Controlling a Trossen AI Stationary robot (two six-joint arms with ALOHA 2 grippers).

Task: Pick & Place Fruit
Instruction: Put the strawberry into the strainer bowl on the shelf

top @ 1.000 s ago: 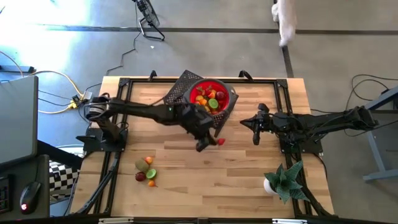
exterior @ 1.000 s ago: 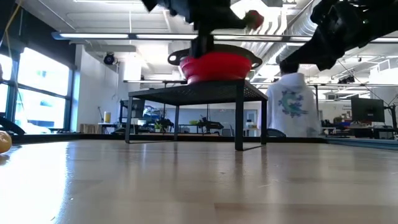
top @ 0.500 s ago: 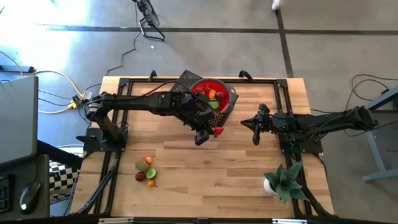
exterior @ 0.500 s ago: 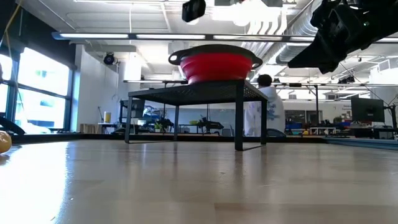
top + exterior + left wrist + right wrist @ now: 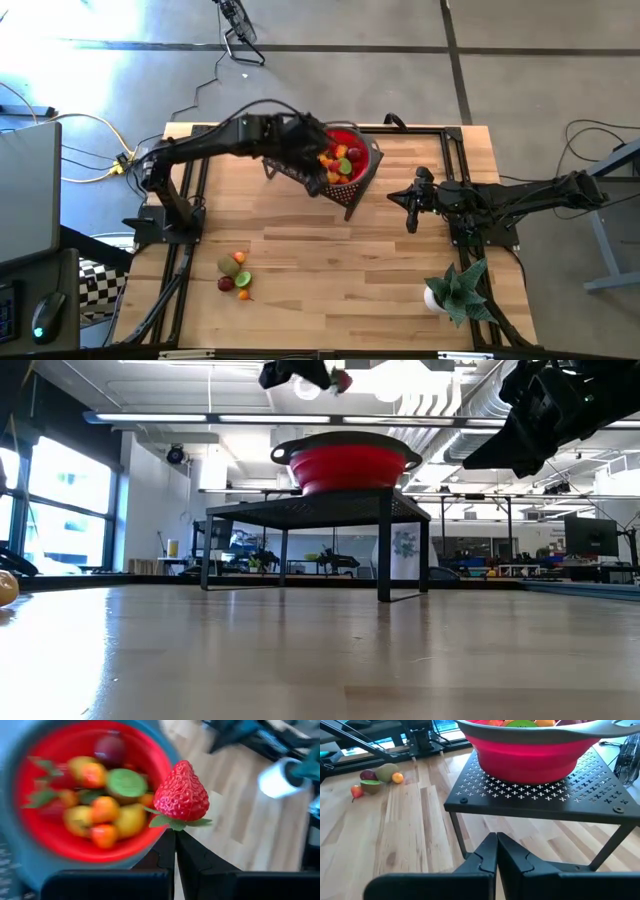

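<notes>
My left gripper [image 5: 175, 836] is shut on a red toy strawberry [image 5: 181, 791] and hovers over the near rim of the red bowl [image 5: 352, 140], which stands on a black perforated stand [image 5: 540, 795]. The bowl holds several fruits [image 5: 100, 805]: yellow, orange, green and dark red. In the low view the strawberry [image 5: 341, 380] hangs well above the bowl [image 5: 347, 465]. Several more fruits [image 5: 235, 272] lie on the table's near left. My right gripper [image 5: 496, 842] is shut on nothing and waits right of the stand. My left gripper pinches the strawberry's green leafy end [image 5: 172, 822] between its two fingertips. The fingers slant down from the table's left and near side. The strawberry sticks out beyond the fingertips, its pointed end away from them, lifted clear above the bowl's rim.
A spiky green plant in a white pot [image 5: 452, 290] stands at the table's near right corner. Black frame rails [image 5: 185, 260] run along the table's edges. Bare wood lies in the middle of the table, nearer than the stand.
My left gripper has risen and gone toward the far edge, from the table beside the stand up over the bowl's near rim. It carries the strawberry, still shut on it, and has tipped from a shallower slant to pointing more steeply down.
</notes>
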